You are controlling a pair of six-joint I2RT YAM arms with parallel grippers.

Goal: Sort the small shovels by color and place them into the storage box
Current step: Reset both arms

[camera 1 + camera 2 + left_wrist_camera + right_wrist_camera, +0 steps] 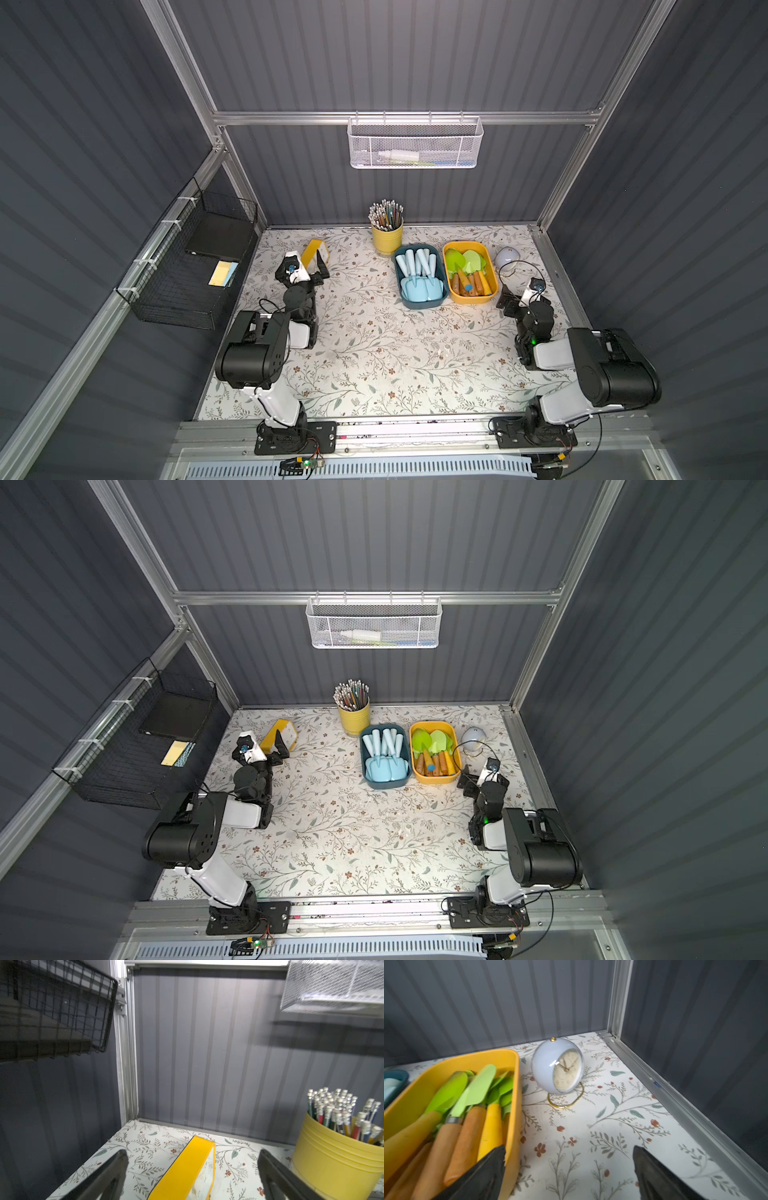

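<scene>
**Shovels boxed by color; bumps the main risk now**

Right gripper [569,1150] spread wide, empty, one finger just beside the yellow box [513,1105] wall; contact impossible to judge. Likely to shove or tip that box on any sideways swing. Left gripper [320,270] likewise spread wide and empty, straddling a yellow frame [182,1169], apparently clear of it; apt to topple it if lowered or closed. Farther back, clock [550,1066] within reach of a careless right-arm sweep.

No shovel loose on the table [395,353]. Teal box [424,306]: blue shovels [417,278] only, handles toward the back wall. Yellow box beside it: green shovels [467,264], blades to the back, wooden handles forward; one small blue spot among those handles, too small to identify, possibly a mis-sort. Behind, cup [387,243] crammed with pencils [386,212]. On the walls: black basket [178,307] with a dark slab and pale pads; white basket [415,137] with something white, unclear.
</scene>
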